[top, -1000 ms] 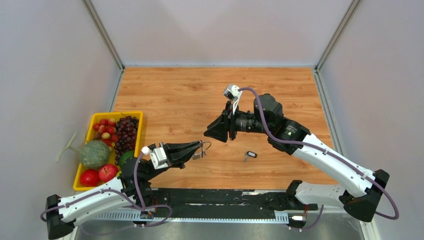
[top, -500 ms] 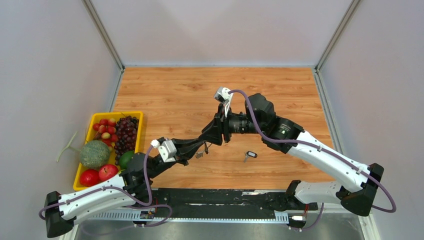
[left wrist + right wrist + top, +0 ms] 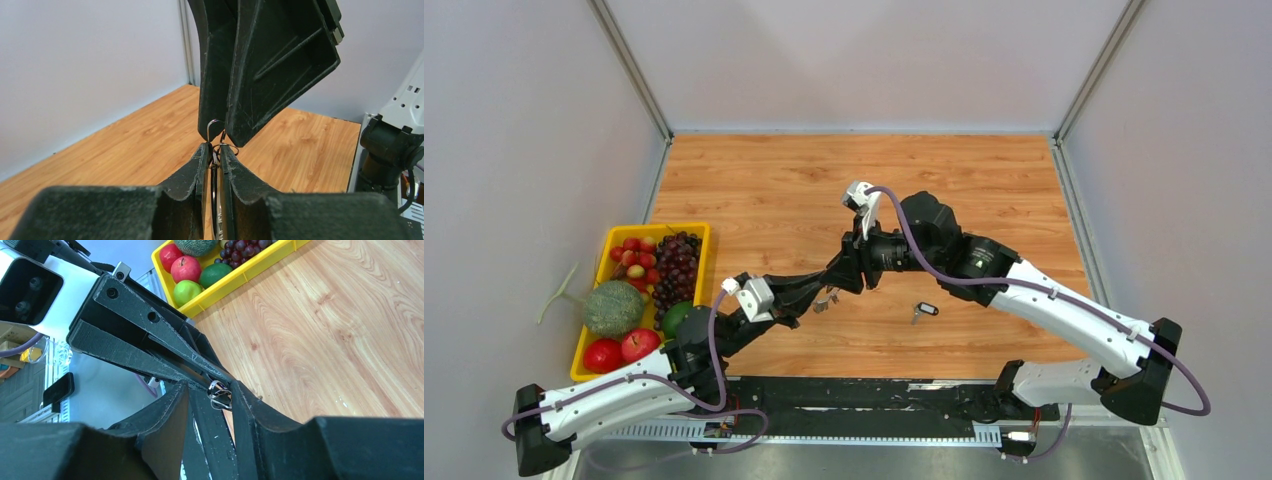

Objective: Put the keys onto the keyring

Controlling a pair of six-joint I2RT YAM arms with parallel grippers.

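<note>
The keyring [image 3: 219, 394] is up off the bench [image 3: 764, 190], pinched at the very tips of the left claw [image 3: 822, 291]. In the left wrist view that claw's two fingers [image 3: 200, 165] stand almost together, with the thin silver wire clamped between them and a small loop standing just above the tips. The right claw [image 3: 844, 277] meets it tip to tip from the opposite side, over the middle of the bench. In the right wrist view its two fingers [image 3: 177, 405] are a narrow gap apart, and the ring's coiled wire sits in that gap. I cannot tell whether its pads press on the wire or on anything else. A little silver cluster hangs below the left claw in the top view, too small to count. Only one of the keys [image 3: 925, 310] with a black head shows. It lies flat on the bench, near and to the right of the two claws, touching neither, with its short blade pointing left. At the left edge of the bench sits one yellow tray [image 3: 664, 227] holding one netted melon [image 3: 612, 307], two red apples [image 3: 622, 350], a bunch of dark grapes [image 3: 680, 265] and some small red fruits [image 3: 632, 256].
</note>
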